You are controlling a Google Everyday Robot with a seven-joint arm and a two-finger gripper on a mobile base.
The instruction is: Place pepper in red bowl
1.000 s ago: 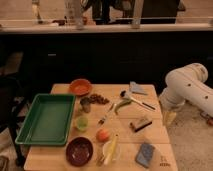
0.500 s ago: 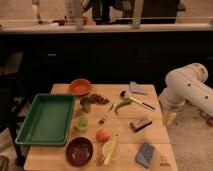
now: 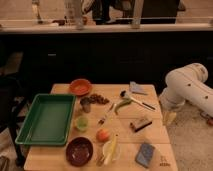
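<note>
The pepper [image 3: 121, 104], small, curved and green, lies on the wooden table [image 3: 150, 137] right of centre, beside a fork [image 3: 106, 115]. The red bowl [image 3: 80, 86], shallow and orange-red, stands at the table's back left and looks empty. My white arm [image 3: 190, 89] hangs off the table's right side. My gripper [image 3: 169, 117] points down beside the right edge, well to the right of the pepper and far from the bowl. It holds nothing that I can see.
A green tray [image 3: 47, 119] fills the left side. Near the front are a maroon bowl [image 3: 79, 150], a white bowl with a yellow item [image 3: 111, 149] and an orange fruit [image 3: 103, 134]. A green cup [image 3: 81, 122], a brush [image 3: 140, 124], a blue sponge [image 3: 146, 154] and a white utensil [image 3: 135, 99] are spread around.
</note>
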